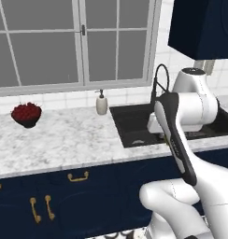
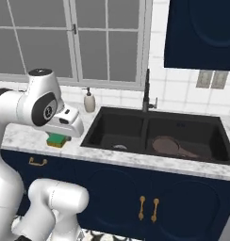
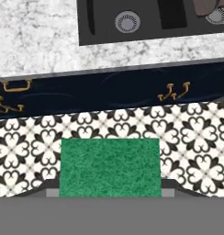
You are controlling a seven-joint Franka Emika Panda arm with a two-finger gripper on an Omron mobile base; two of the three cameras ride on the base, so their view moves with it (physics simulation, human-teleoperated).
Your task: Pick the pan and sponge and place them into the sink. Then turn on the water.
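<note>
My gripper [image 2: 59,137] is shut on the green sponge [image 2: 57,140], whose yellow layer shows underneath. It holds the sponge in the air by the counter's front edge, left of the black sink [image 2: 131,128]. In the hand view the sponge [image 3: 109,167] spans the gap between both fingertips, with the patterned floor behind it. The reddish-brown pan [image 2: 169,145] lies in the right basin, its handle pointing right; a piece of the pan [image 3: 204,5] peeks in at the top of the hand view. The black gooseneck faucet [image 2: 146,92] stands behind the divider.
A cream soap dispenser [image 2: 89,101] stands at the sink's back left corner. A dark bowl of red fruit [image 1: 26,114] sits far left on the marble counter [image 1: 64,135]. Navy cabinets with brass handles [image 3: 173,91] run below, and a navy wall cabinet [image 2: 201,33] hangs at upper right.
</note>
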